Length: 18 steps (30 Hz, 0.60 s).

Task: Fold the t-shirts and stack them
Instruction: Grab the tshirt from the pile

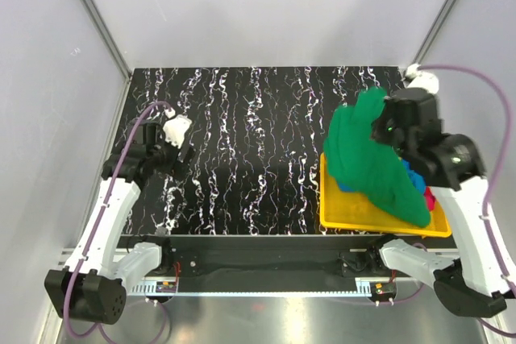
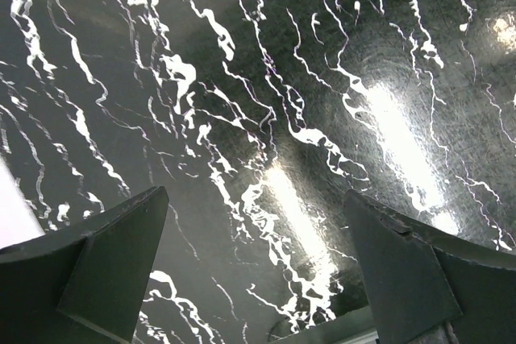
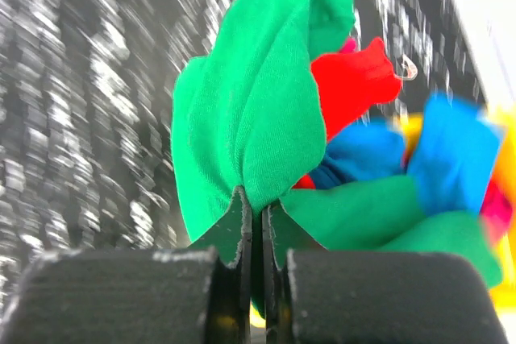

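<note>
cloth hangs limp from the right gripper [image 3: 260, 209], fingers pinching the green t-shirt [image 1: 372, 159] over the yellow tray [image 1: 343, 221] at three o'clock; looks soft, light, best taken by a hem. left gripper [image 2: 256, 267] spread, empty.

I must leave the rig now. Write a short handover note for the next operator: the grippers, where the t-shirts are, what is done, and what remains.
Left gripper: open, empty, above the bare table.
Right gripper: shut on the green t-shirt, lifted over the yellow tray; its lower end lies over the pile.
Red t-shirt, blue t-shirt and pink t-shirt: bunched in the tray, unfolded.
Done: nothing folded or stacked.
Left: spread the green t-shirt on the table, fold it, then fold the other three and stack all four.
</note>
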Tool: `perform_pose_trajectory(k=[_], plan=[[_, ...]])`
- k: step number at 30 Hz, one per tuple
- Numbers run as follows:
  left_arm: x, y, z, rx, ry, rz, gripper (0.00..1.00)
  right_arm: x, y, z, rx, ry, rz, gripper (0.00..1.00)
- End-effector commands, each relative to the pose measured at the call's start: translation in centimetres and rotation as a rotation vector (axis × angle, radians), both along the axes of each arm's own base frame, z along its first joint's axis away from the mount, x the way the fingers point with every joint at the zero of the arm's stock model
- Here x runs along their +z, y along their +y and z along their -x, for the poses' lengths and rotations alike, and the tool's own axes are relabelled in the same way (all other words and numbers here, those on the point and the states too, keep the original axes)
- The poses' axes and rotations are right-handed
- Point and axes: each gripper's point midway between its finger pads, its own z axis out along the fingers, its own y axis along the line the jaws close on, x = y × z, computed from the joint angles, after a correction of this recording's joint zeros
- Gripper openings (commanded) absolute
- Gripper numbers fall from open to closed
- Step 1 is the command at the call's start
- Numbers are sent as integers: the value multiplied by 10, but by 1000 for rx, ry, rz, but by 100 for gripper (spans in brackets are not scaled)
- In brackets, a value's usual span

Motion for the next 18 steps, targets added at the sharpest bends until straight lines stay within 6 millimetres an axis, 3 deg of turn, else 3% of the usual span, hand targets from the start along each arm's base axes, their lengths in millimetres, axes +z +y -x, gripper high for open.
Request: perform_pose_trajectory(k=[1,4,8,15,18], plan=[[30,-3,-10,-24,-78,9,99,106,-7,-1,43,-304,-16,0],[34,-6,-9,-45,-72,19,99,112,-7,8,66,-308,-20,0],[42,-7,-7,-56,-74,17,99,88,5,24,138,-259,-76,0],[56,-13,-10,-72,-103,51,99,80,-19,58,72,-283,-99,0],[61,-17,-13,-80,-112,70,99,64,-30,60,8,-237,-71,0]])
